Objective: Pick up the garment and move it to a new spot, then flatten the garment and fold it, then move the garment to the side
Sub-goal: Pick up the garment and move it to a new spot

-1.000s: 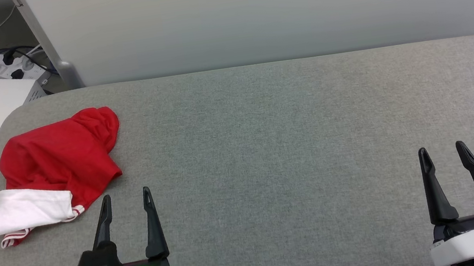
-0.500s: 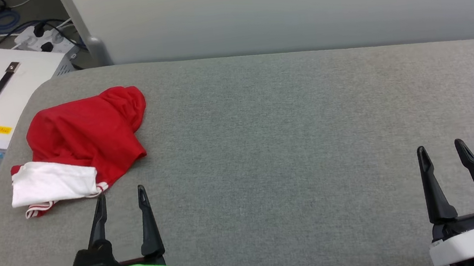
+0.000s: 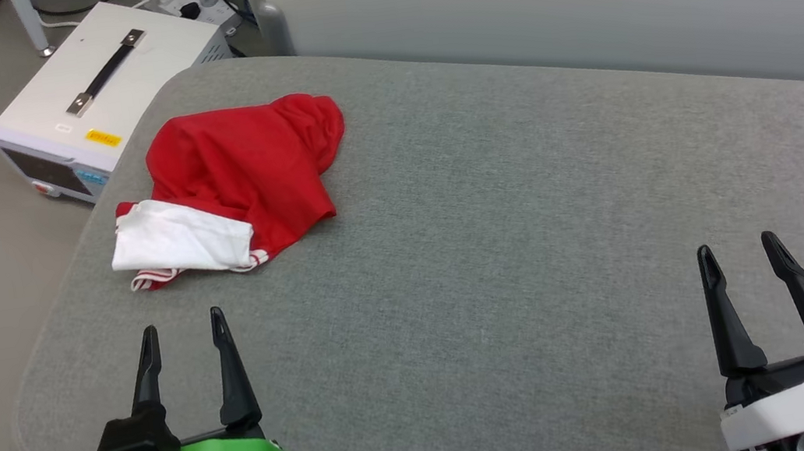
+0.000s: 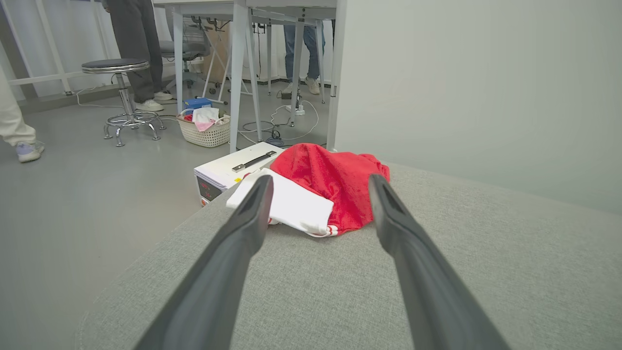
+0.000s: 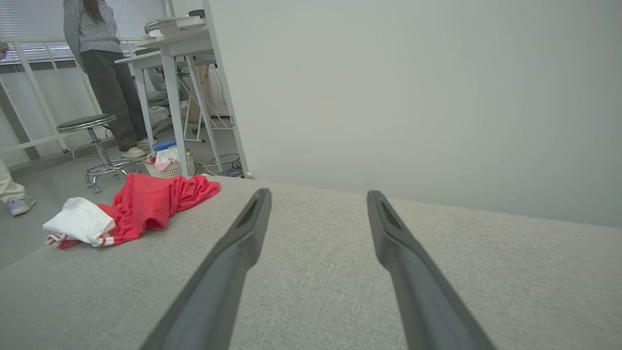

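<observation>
Here, the grey padded table [image 3: 543, 221] stretches ahead of both grippers. The garment [image 3: 247, 161] lies crumpled on it, straight ahead of the left gripper [image 3: 182, 329] and clear of it, white sleeve nearest. The right gripper [image 3: 736, 248] is well apart from it. Both grippers' fingers stand spread, holding nothing.

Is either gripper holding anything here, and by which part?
Nothing is held. The left gripper and right gripper are both open above the grey table, apart from the crumpled red shirt.
</observation>
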Controlling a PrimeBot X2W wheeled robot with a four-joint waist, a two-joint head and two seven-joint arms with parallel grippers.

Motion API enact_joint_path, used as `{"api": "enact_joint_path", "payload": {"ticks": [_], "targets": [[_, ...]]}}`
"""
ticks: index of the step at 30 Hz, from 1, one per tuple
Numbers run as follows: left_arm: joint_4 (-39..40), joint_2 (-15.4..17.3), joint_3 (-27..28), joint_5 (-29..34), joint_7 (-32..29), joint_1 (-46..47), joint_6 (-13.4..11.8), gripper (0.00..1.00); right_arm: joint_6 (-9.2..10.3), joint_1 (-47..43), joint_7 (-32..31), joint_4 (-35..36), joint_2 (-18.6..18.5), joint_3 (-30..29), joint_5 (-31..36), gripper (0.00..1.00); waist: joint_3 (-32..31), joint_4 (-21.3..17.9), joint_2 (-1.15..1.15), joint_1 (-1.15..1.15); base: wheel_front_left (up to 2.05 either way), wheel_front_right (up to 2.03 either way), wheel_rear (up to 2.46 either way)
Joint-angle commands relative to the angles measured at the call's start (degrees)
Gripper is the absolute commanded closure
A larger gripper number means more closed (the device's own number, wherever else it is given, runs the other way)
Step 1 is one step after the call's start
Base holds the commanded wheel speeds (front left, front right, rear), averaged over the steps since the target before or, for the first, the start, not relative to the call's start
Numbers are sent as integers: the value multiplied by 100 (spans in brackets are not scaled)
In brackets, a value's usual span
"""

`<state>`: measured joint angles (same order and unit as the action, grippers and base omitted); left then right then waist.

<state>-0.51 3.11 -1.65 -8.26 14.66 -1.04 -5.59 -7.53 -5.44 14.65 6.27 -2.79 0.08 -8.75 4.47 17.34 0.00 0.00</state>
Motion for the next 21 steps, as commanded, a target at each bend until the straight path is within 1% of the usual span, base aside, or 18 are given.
{"api": "enact_joint_path", "payload": {"ticks": [1, 14, 21], "targets": [[-12, -24, 16, -46, 34, 77, -39, 0, 4, 101, 35, 29, -9, 4, 38, 0, 107, 377, 0, 0, 0, 0, 0], [-45, -24, 88, -285, 34, 88, -105, 0, 4, 159, 35, 26, -9, 93, 169, 0, 198, 1267, 0, 0, 0, 0, 0], [-64, -24, 157, -384, 34, 31, -127, 0, 4, 196, 35, 21, -9, 108, 212, 0, 215, 1481, 0, 0, 0, 0, 0]]}}
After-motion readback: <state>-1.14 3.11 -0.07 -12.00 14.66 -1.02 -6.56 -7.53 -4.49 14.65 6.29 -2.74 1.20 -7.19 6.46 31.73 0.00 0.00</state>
